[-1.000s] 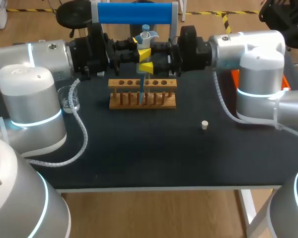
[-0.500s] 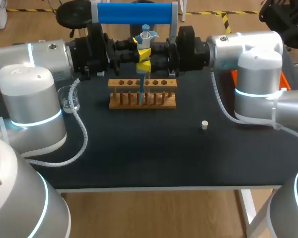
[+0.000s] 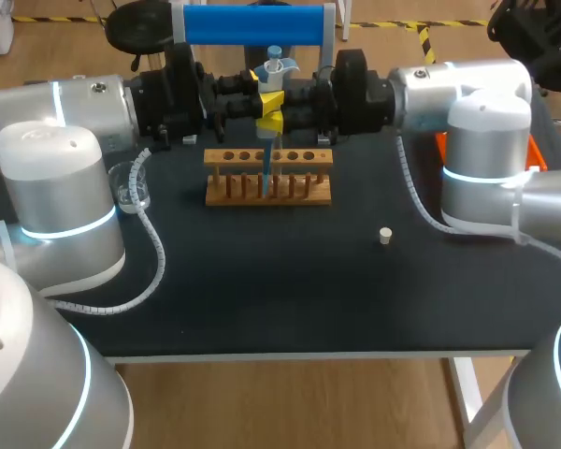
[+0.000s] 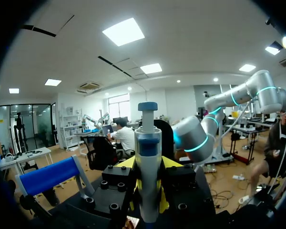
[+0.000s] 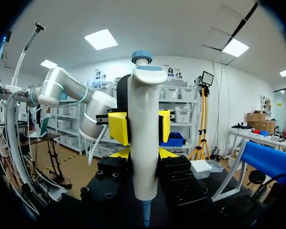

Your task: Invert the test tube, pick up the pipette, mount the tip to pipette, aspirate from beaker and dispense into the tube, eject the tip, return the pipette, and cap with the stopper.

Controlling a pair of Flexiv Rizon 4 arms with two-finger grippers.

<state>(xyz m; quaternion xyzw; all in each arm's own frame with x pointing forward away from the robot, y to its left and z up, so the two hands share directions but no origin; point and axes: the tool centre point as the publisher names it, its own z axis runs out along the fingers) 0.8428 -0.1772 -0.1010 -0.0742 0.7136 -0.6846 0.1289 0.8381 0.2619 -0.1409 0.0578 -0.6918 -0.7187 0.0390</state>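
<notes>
Edging a touch inward since a second ago, the right arm (image 3: 467, 94) is facing the left arm (image 3: 75, 103) over the worktop's (image 3: 262, 299) far side, above the wooden rack (image 3: 268, 178). The left fingers (image 3: 270, 98) are clamping the upright pipette (image 3: 274, 67) from both sides, with the right fingers (image 3: 273, 123) gripping it just below. The stopper (image 3: 385, 235) is lying well apart.
</notes>
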